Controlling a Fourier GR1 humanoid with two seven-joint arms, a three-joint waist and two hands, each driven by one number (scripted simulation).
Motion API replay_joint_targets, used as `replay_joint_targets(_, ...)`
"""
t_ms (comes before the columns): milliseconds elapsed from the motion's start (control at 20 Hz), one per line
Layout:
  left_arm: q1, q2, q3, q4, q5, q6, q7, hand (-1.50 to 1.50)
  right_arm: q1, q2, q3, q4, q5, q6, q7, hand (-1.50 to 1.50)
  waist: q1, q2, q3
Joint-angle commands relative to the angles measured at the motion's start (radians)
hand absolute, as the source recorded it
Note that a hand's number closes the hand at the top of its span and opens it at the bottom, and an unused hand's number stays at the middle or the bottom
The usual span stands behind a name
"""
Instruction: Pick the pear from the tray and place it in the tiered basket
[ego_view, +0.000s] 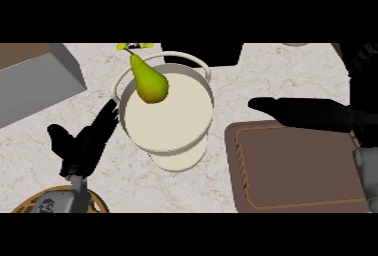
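Far left of frame: grey box (33, 85) at upper left on the pale counter (192, 190); left hand (81, 142) at lower left, fingers straight and relaxed, holding nothing, resting just beside the basket's left edge; a round wooden thing (96, 202) at bottom left behind the forearm, partly hidden; centre: tiered basket (166, 112), cream round tiers stacked, rim ring visible at top; pear (150, 82) lies in the upper tier, upper centre-left of frame, stem pointing up-left, free of both hands; judged already placed; right: brown tray (295, 170) at lower right, nothing seen on it; right hand (310, 112) above the tray's top edge, centre right, fingers stretched out toward the basket, empty, well apart from the pear; handling guess: pear looks light, stiff, smooth-skinned so a bit slippery, bruises if squeezed; best taken round the wide lower belly, not the narrow neck or stem
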Motion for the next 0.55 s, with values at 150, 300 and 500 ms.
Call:
replay_joint_targets(150,-0.005,0.032,0.022,-0.024,0.027,-0.029,0.020,0.00,0.349,-0.237,-0.289,-0.334,-0.317,0.197,-0.056,-1.50,-0.001,0.006,0.002)
replay_joint_targets(300,0.005,0.007,0.005,-0.067,0.014,0.006,0.052,0.00,0.497,-0.249,-0.476,-0.385,-0.438,0.248,-0.122,-1.50,0.001,0.004,0.003)
replay_joint_targets(500,0.028,-0.011,-0.015,-0.041,-0.011,0.014,0.020,0.00,0.630,-0.230,-0.710,-0.373,-0.619,0.397,-0.229,-1.50,-0.001,0.004,0.002)
